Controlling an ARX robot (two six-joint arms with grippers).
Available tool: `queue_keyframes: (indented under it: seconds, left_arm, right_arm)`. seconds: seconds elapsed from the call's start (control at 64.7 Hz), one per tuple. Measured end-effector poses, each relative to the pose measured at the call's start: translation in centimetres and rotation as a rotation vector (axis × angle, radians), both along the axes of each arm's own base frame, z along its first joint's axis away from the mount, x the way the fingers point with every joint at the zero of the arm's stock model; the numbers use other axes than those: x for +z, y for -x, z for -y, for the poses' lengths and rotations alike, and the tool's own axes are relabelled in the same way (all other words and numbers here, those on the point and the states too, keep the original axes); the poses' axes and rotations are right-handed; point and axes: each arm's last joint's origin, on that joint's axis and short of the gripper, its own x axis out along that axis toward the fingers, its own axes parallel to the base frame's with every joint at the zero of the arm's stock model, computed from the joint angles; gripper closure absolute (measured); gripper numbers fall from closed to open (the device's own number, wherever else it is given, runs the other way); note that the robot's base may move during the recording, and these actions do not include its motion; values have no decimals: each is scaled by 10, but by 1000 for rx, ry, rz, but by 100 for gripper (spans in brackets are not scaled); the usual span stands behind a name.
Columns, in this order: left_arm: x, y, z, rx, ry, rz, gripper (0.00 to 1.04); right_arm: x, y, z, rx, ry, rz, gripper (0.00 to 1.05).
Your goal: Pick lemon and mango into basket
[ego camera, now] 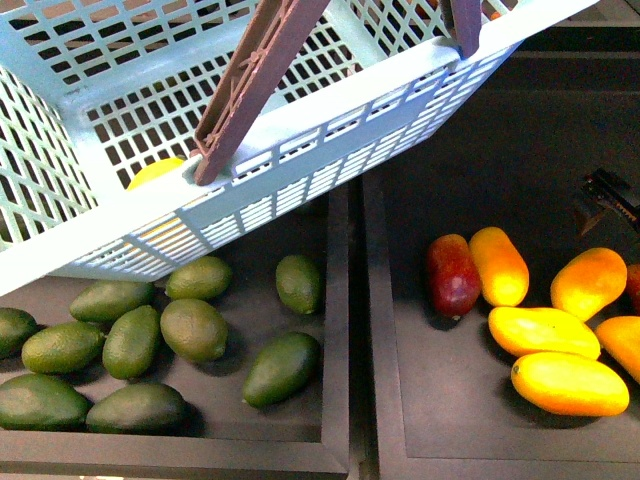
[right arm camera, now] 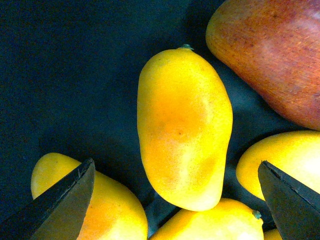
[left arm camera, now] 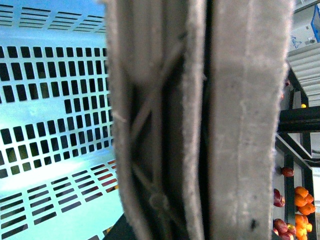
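Observation:
The pale teal basket hangs tilted across the top of the front view. My left gripper is shut on its brown handle, which fills the left wrist view as a blur. The lemon shows as a yellow patch through the basket's slotted wall. My right gripper is open just above a yellow mango, with one dark finger on each side of it. Several yellow mangoes lie in the right bin. Part of the right gripper shows at the right edge of the front view.
A dark red mango lies left of the yellow ones and another shows in the right wrist view. Several green avocados fill the left bin. A black divider separates the two bins.

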Motion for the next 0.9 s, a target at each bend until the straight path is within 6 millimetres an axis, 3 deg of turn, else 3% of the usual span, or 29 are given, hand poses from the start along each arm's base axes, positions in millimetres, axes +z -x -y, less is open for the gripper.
queue_keyframes:
  seconds: [0.634, 0.819, 0.897]
  left_arm:
    - [0, 0, 0, 1, -1, 0, 90]
    - [0, 0, 0, 2, -1, 0, 90]
    - [0, 0, 0, 2, -1, 1, 90]
  right_arm:
    - [-40, -28, -9, 6, -19, -35, 9]
    - [-38, -27, -8, 9, -31, -11, 38]
    - [-32, -25, -6, 18, -38, 15, 41]
